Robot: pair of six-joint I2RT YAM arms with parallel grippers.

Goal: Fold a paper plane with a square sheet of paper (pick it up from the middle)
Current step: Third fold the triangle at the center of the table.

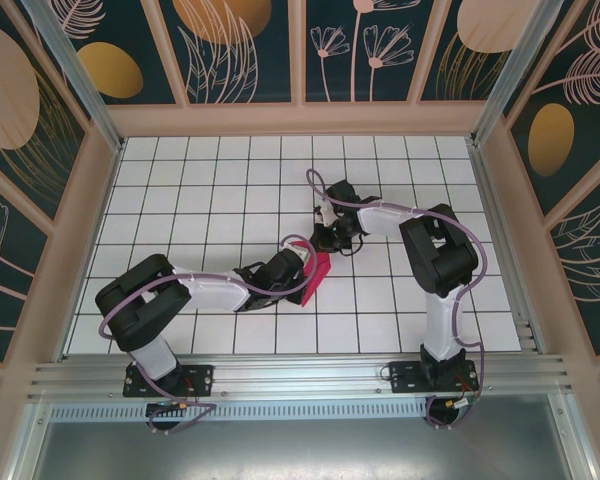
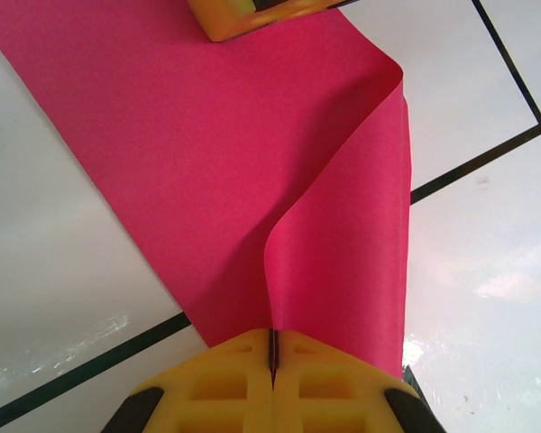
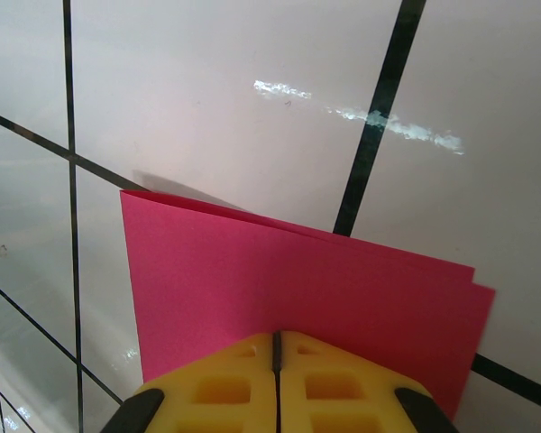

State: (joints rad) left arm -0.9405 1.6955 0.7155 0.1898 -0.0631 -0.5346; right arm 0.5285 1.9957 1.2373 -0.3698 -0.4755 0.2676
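**Top external view.** The white tiled table (image 1: 180, 190) has a black grid and is enclosed by panels with a floral print. The left gripper (image 1: 302, 284) and the right gripper (image 1: 331, 243) meet near the table centre. The magenta sheet of paper (image 1: 318, 270) sits between them.

**Left wrist view.** The yellow jaws of the left gripper (image 2: 272, 350) are pressed together on the near edge of the sheet of paper (image 2: 207, 153). One flap curls up and over the flat layer. A yellow finger (image 2: 230, 18) of the right gripper rests at the far edge.

**Right wrist view.** The jaws of the right gripper (image 3: 276, 347) are shut on top of the sheet of paper (image 3: 298, 280). The sheet is folded double, with its two layers slightly offset above the tiles.
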